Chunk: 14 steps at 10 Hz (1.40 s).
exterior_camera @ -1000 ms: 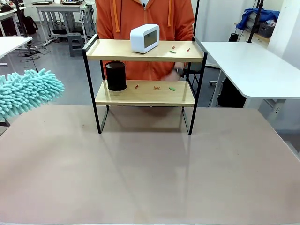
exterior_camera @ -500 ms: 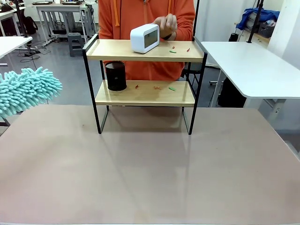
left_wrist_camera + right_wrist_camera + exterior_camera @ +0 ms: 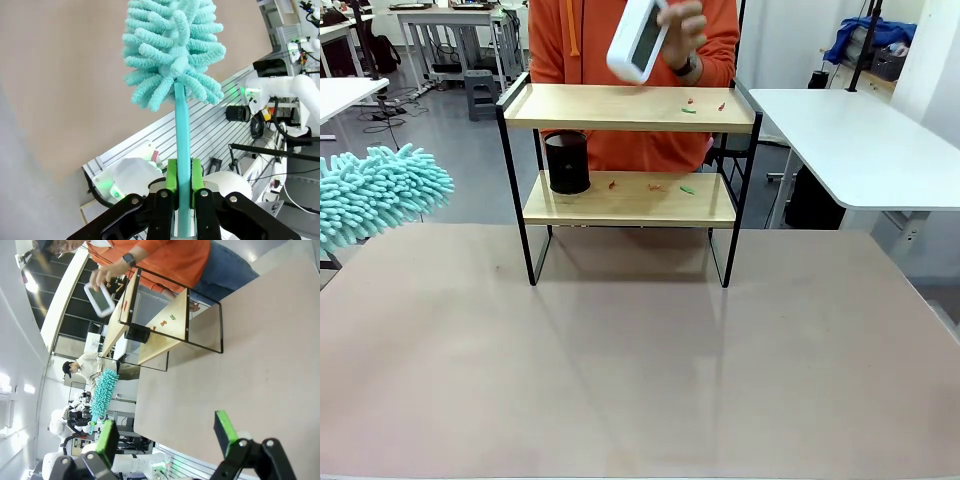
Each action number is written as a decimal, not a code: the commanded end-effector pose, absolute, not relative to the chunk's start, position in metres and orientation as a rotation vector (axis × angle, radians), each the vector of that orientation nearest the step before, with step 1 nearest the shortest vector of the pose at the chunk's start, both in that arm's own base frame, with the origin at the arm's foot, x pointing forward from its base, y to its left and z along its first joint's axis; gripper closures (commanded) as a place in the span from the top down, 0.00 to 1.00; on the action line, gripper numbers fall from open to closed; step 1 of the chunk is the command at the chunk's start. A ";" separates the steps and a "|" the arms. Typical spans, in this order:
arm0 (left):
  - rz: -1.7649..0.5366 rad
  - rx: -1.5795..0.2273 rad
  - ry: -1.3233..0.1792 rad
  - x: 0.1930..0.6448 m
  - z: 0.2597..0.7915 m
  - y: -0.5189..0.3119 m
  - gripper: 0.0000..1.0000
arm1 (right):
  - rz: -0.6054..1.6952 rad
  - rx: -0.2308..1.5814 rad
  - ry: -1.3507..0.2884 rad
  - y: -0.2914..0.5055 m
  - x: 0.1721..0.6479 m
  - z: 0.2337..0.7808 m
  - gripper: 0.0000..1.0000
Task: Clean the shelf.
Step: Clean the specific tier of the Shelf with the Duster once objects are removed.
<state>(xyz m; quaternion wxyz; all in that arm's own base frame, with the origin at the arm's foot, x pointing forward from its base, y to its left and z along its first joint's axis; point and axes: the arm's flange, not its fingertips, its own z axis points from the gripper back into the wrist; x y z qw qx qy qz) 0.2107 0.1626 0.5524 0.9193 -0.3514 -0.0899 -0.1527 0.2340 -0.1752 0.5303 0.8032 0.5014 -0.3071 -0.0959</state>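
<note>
Shelf [image 3: 630,107] front and centre — pale wood boards in a thin black frame. Dotted over both boards are tiny bits [image 3: 688,110], some red, some green. On the lower board sits a cup [image 3: 567,162], solid black. Above the shelf is a white gadget [image 3: 638,40] with a dark screen, and beside it a black watch [image 3: 692,66]. Behind the shelf there's a hoodie [image 3: 620,30] — bright orange with paler orange cords — and blue jeans [image 3: 225,270]. Left of the shelf, the duster [image 3: 375,195] is turquoise all over, shaggy head and handle alike. The left gripper [image 3: 184,175] is black with vivid green pads, and the right gripper [image 3: 166,432] has the same colours. Under the shelf, the table [image 3: 640,370] is plain dull beige.
</note>
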 end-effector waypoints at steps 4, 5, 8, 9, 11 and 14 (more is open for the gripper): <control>-0.303 -0.746 -0.203 0.210 0.556 0.161 0.00 | -0.184 1.087 -0.684 -0.175 0.237 0.532 1.00; -0.314 -0.722 -0.185 0.211 0.553 0.163 0.12 | -0.184 1.087 -0.684 -0.175 0.237 0.532 1.00; -0.051 -0.645 -0.319 0.237 0.648 0.131 0.12 | -0.184 1.087 -0.684 -0.175 0.237 0.532 1.00; -0.026 -0.638 -0.368 0.247 0.678 0.115 0.12 | -0.184 1.087 -0.684 -0.175 0.237 0.532 1.00; -0.019 -0.626 -0.367 0.281 0.724 0.075 0.12 | -0.184 1.087 -0.684 -0.175 0.237 0.532 1.00; -0.014 -0.536 -0.377 0.344 0.749 -0.028 0.12 | -0.184 1.087 -0.684 -0.175 0.237 0.532 1.00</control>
